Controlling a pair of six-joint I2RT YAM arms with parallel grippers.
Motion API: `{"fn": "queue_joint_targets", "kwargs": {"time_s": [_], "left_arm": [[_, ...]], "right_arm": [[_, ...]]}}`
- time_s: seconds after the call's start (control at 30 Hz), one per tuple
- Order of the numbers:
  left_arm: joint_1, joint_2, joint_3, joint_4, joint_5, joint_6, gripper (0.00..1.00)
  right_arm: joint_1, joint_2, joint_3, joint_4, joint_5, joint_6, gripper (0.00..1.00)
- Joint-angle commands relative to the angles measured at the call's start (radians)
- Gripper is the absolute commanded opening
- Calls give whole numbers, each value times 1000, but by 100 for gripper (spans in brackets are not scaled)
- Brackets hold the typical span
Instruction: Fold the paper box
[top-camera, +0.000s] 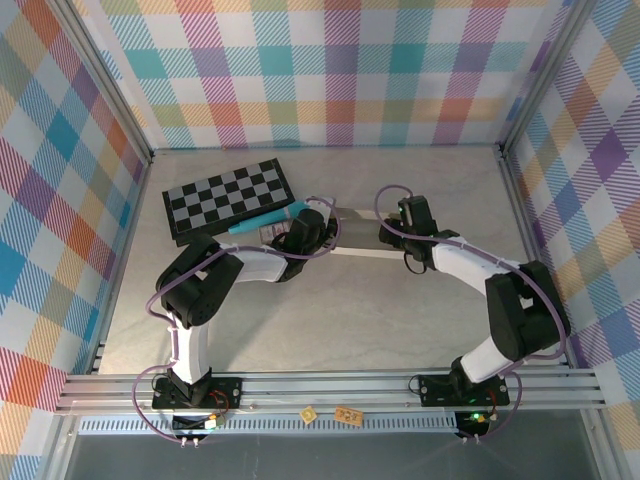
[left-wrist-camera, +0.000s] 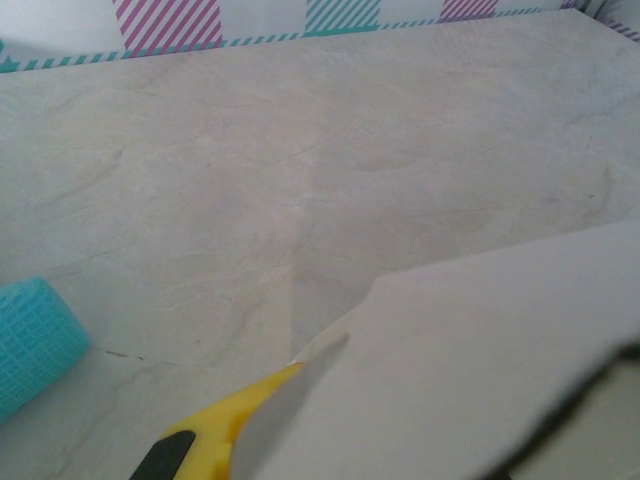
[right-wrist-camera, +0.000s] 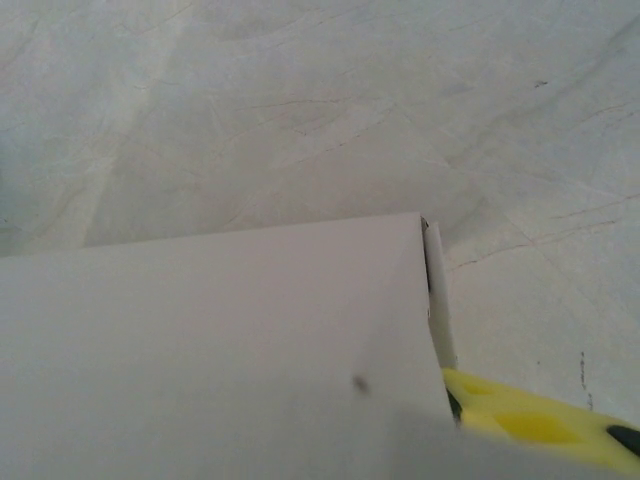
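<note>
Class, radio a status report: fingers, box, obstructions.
Left fingers shut on paper box. Right fingers at its other end, grip unclear. Teal roll nearby, clear of box.

The paper box (top-camera: 357, 232) is plain white. At ten o'clock on the tabletop (top-camera: 330, 320), the checkerboard (top-camera: 228, 200) has black and grey squares. The tabletop is pale cream with faint marble lines. The walls (top-camera: 330, 70) have pink, teal, yellow, purple and orange checks. The roll (left-wrist-camera: 35, 340) is teal with a tiny grid. The left arm (top-camera: 195, 290) and right arm (top-camera: 500, 300) are black and white, with purple cables (top-camera: 158, 300).
</note>
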Motion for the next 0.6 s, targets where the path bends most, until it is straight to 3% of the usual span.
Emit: {"fn": "queue_joint_targets", "kwargs": {"time_s": [0.0,0.33,0.57], "left_arm": [[-22,62,-14,-165,32,36,0],[-22,70,1,-181,39,48,0],[-22,71,11,-191,40,49,0]], "right_arm": [[2,-40,40,-79,-36,47,56],[3,-184,24,-187,-170,170,60],[51,-303,9,-175,-125,404,58]]}}
